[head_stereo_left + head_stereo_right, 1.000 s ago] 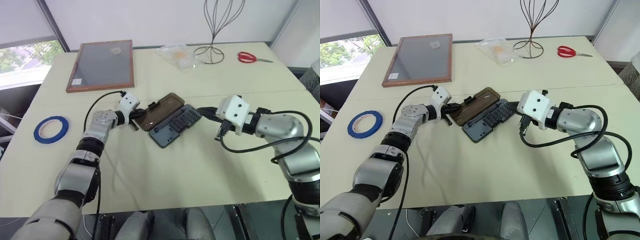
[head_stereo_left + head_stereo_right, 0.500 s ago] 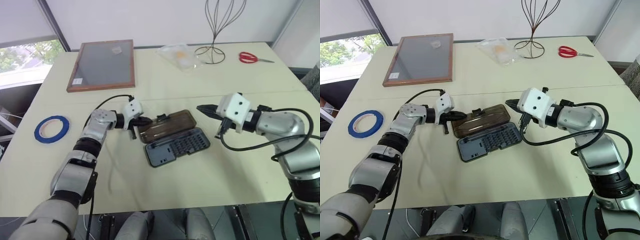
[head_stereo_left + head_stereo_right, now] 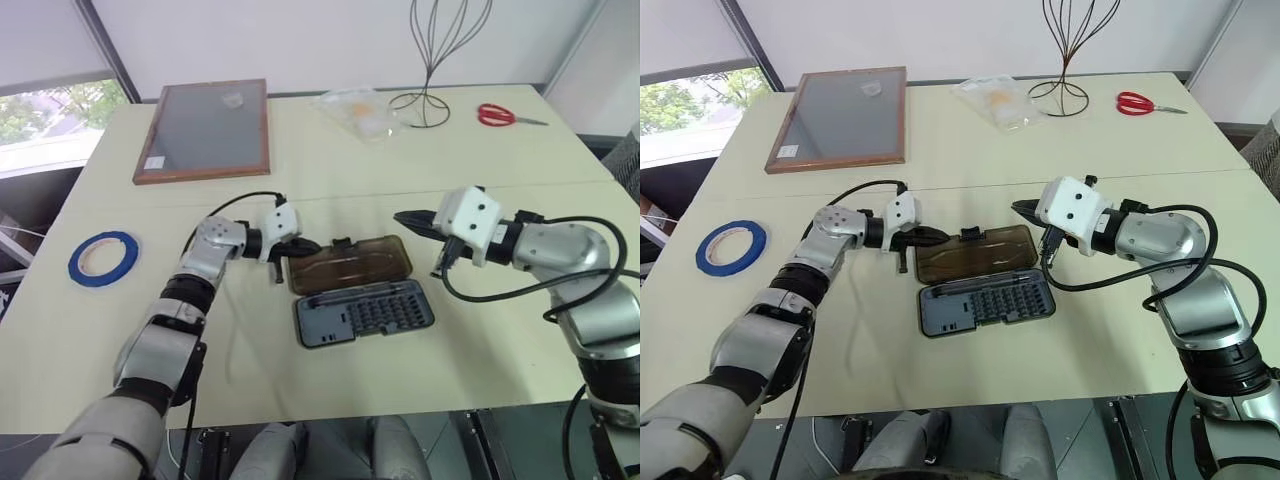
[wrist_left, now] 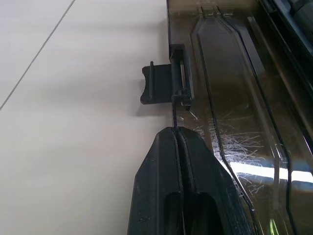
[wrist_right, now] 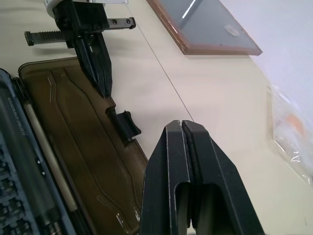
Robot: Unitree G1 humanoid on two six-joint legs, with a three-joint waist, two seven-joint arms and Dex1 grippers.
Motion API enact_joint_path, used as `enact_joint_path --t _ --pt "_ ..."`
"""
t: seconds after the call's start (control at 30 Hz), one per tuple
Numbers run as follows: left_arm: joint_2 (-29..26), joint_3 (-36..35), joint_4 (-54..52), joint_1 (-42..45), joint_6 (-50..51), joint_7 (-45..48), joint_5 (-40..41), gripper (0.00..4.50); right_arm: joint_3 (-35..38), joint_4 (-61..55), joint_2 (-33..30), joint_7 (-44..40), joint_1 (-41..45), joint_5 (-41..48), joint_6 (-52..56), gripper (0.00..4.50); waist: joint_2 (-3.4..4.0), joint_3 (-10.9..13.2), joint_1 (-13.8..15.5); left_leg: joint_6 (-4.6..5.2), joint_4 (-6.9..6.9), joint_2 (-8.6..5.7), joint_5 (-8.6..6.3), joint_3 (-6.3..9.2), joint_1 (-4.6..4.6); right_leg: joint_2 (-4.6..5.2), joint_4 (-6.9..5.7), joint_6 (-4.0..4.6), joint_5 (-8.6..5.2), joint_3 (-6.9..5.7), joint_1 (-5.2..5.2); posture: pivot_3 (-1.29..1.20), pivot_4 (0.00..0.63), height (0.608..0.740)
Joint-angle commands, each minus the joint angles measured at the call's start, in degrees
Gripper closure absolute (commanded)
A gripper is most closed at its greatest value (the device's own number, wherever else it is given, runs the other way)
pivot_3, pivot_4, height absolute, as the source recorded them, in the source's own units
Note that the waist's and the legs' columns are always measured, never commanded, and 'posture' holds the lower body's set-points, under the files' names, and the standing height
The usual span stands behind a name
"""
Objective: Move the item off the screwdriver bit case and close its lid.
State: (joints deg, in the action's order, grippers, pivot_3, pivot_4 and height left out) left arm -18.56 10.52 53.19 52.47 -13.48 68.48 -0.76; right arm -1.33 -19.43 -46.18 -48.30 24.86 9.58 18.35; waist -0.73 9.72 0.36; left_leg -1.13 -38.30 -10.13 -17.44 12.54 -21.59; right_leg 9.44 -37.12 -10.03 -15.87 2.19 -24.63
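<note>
The screwdriver bit case lies open mid-table, its dark tray (image 3: pixel 365 312) of bits nearest me and the smoky-brown lid (image 3: pixel 350 262) flat behind it. My left gripper (image 3: pixel 312 246) is shut on the lid's far rim, just beside the black latch clip (image 4: pixel 161 84). The thin rim runs straight out of its fingertips (image 4: pixel 168 147). My right gripper (image 3: pixel 400 216) is shut and empty, hovering above the table just past the lid's right end. The item is out of view; nothing rests on the case.
A wood-framed panel (image 3: pixel 203 130) lies at the back left and a blue tape roll (image 3: pixel 103 258) at the left edge. A clear plastic bag (image 3: pixel 358 108), a wire stand (image 3: pixel 430 100) and red scissors (image 3: pixel 495 116) line the back.
My left gripper has swung right and toward me with the lid's rim. The open case has turned from diagonal to square with the table's front edge. The right gripper has stayed put.
</note>
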Motion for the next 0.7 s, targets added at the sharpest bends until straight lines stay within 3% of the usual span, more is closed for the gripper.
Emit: enact_joint_path --t 0.03,0.4,0.5,0.7 --pt "-0.03 0.25 -0.74 0.89 -1.09 0.74 -0.18 4.46 1.97 -2.30 -0.92 -0.08 0.26 0.32 -0.04 4.50 0.00 0.00 -0.03 0.00 0.00 0.00 0.00 0.00 0.00 0.00 0.00 0.00 0.00 0.00 0.00 0.00 0.150 0.740" --pt "-0.37 -0.60 -2.68 -0.12 -0.09 1.94 1.26 4.46 1.51 -2.33 -0.60 0.04 0.61 0.35 0.39 4.50 0.00 0.00 -0.03 0.00 0.00 0.00 0.00 0.00 0.00 0.00 -0.01 0.00 0.00 0.00 0.00 0.00 0.150 0.740" --pt "-0.22 -1.70 -3.61 -0.31 0.65 1.37 2.26 3.62 1.27 -2.15 -0.49 -0.12 0.84 0.41 0.36 4.50 0.00 0.00 -0.05 0.00 0.00 0.00 0.00 0.00 0.00 0.00 -0.01 0.00 0.00 0.00 -0.01 0.00 0.150 0.740" --pt "0.43 -4.52 -6.89 -1.11 5.30 -0.29 5.99 0.65 0.91 -2.00 -0.36 -0.47 1.20 0.48 0.46 4.50 0.00 0.00 -0.11 0.00 -0.01 0.00 0.00 0.00 0.00 0.00 -0.03 0.00 0.00 0.00 -0.01 0.00 0.150 0.740"
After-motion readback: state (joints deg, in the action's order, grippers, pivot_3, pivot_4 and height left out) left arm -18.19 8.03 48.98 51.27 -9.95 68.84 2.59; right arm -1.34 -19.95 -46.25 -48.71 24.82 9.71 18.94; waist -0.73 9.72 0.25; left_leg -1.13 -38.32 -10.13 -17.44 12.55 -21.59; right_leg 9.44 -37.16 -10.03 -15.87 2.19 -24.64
